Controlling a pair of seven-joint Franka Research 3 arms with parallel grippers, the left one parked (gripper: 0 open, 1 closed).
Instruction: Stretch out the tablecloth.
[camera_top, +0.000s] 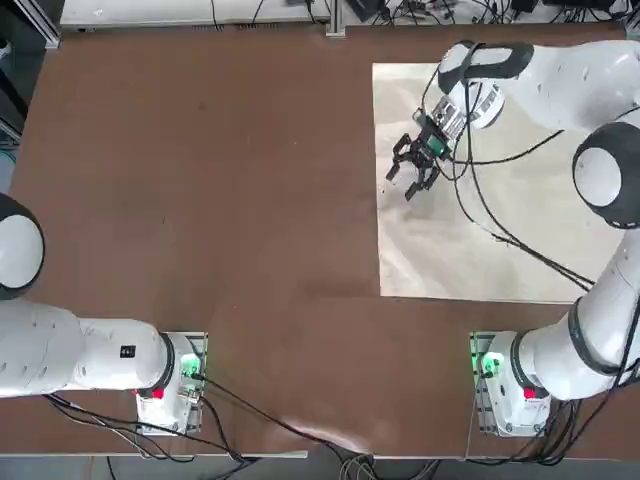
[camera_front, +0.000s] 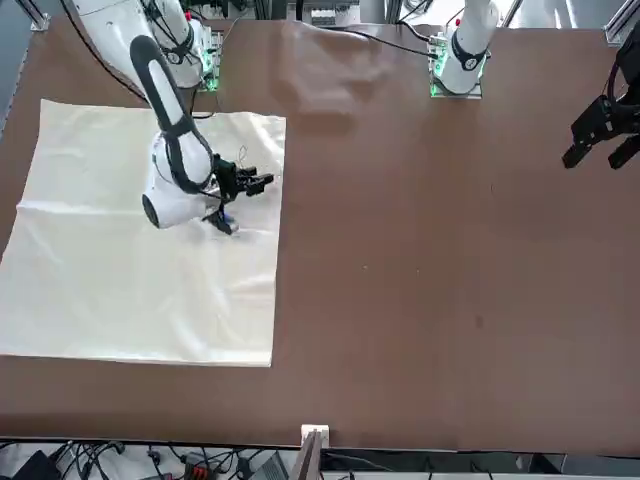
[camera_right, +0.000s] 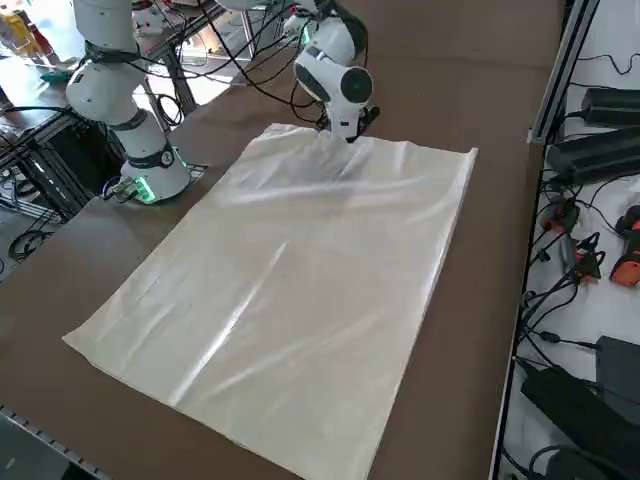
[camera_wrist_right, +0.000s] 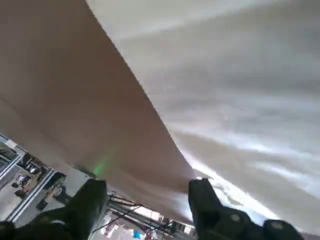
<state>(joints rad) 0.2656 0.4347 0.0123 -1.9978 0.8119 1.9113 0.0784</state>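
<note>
From where I stand, the cloth (camera_right: 290, 300) lies spread flat on the brown table (camera_top: 200, 180), over the working arm's half, almost fully opened with only soft creases and a slight ripple along its inner edge. It looks thin, light and limp, likely to slide and bunch if pushed, so a pinch at an edge or corner seems the best hold, then a gentle pull outward. Farther back, the right gripper (camera_top: 413, 172) hovers just above that inner edge, fingers (camera_wrist_right: 204, 200) spread wide and holding nothing. No containers are in sight.
</note>
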